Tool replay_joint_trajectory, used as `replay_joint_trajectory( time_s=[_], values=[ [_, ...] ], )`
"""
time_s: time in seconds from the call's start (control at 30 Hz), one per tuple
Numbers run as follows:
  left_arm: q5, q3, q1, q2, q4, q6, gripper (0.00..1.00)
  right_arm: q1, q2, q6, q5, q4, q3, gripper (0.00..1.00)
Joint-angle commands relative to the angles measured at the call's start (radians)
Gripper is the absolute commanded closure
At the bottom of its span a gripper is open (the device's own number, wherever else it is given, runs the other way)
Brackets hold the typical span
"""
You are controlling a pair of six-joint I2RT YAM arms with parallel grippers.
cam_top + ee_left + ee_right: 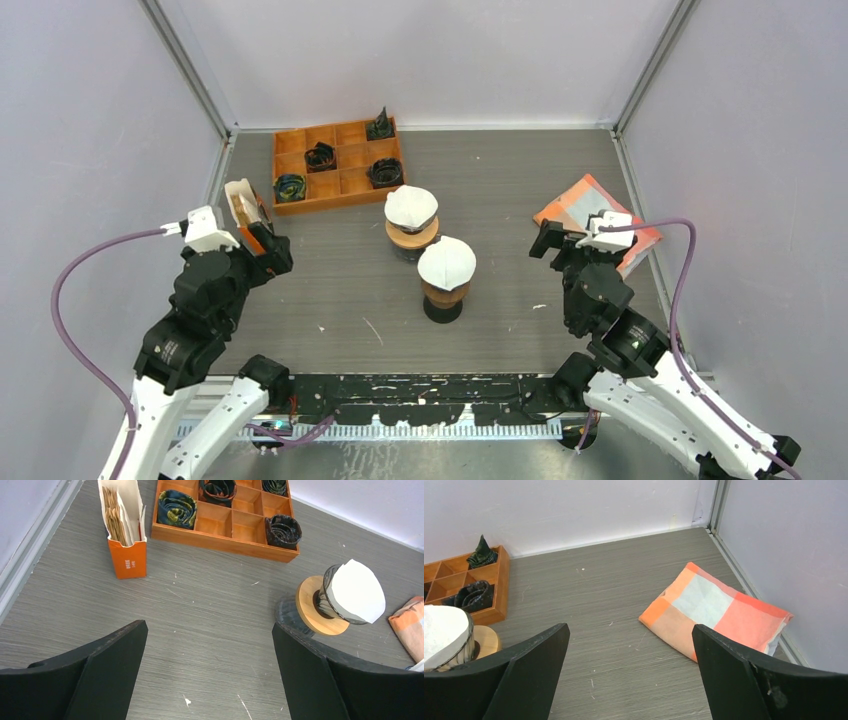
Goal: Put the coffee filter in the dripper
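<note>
Two drippers with wooden collars stand mid-table, a far one (411, 222) and a near one (445, 278). Each has a white paper filter sitting in its cone, the far filter (411, 205) and the near filter (446, 262). An orange box of spare filters (247, 212) stands at the left, also in the left wrist view (128, 557). My left gripper (272, 250) (208, 625) is open and empty just right of that box. One dripper with its filter (356, 591) shows to its right. My right gripper (549, 240) (630, 627) is open and empty over bare table.
A wooden compartment tray (345, 187) with dark rolled items sits at the back left, also in the wrist views (235, 525) (471, 582). A folded orange and white cloth (590, 205) (714, 610) lies at the right by the wall. A dripper (449, 635) shows at the right wrist view's left edge.
</note>
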Motion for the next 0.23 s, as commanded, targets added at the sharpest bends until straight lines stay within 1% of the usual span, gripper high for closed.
replay_joint_trajectory(
  time_s=[0.0, 0.2],
  values=[
    [-0.008, 0.001, 0.004, 0.012, 0.06, 0.001, 0.01, -0.003, 0.003, -0.01, 0.004, 0.063, 0.024, 0.0],
    [-0.004, -0.004, 0.004, 0.012, 0.064, 0.0, 0.01, -0.003, 0.017, -0.014, -0.004, 0.063, 0.03, 0.0]
  ],
)
